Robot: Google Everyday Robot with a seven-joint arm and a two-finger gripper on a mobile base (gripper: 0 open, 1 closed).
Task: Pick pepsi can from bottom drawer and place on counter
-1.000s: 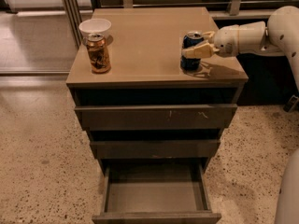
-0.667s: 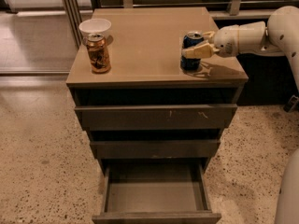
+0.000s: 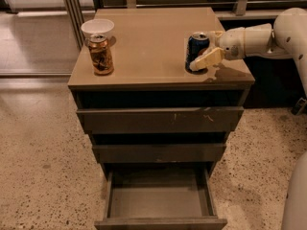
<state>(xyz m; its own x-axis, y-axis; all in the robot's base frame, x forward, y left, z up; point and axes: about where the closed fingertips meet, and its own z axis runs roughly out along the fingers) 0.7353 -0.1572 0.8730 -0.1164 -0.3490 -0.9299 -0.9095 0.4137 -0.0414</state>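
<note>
- Desk (image 3: pixel 148 42): flat square top, glossy tan-beige, with a thin darker edge. It caps a grey-brown cabinet of three drawers.
- Pepsi can (image 3: pixel 196 48): small dark blue cylinder with a silver top. It stands upright on the desk at about 3 o'clock of the top, near the right edge, and throws a faint reflection in the gloss.
- Gripper (image 3: pixel 204 51): sits at the can, low over the desk, having reached in from 3 o'clock. The shell is smooth, cream-white and rounded.
- Fingers (image 3: pixel 207 60): pale, tapered pads open beside the pepsi can. The near one lies slantwise against the can's lower right side, and the far one shows just behind the can's top.
- Arm (image 3: pixel 259 37): thick white rounded segments running out to the frame edge at 2 to 3 o'clock.
- Brown-and-gold patterned can (image 3: pixel 100 55): upright cylinder with a metallic lid, at 9 o'clock of the desk, well apart from the pepsi can.
- White bowl (image 3: pixel 97 28): round, matte and shallow, just behind the patterned can at about 10 o'clock.
- Top drawer (image 3: pixel 160 120): plain flat front with light scuff marks toward the right, pushed in.
- Middle drawer (image 3: pixel 158 152): the same shallow flat front.
- Bottom drawer (image 3: pixel 160 222): the deepest of the three, pulled out toward 6 o'clock, showing a dull grey inner floor.
- Floor (image 3: pixel 38 166): pale speckled stone, polished.
</note>
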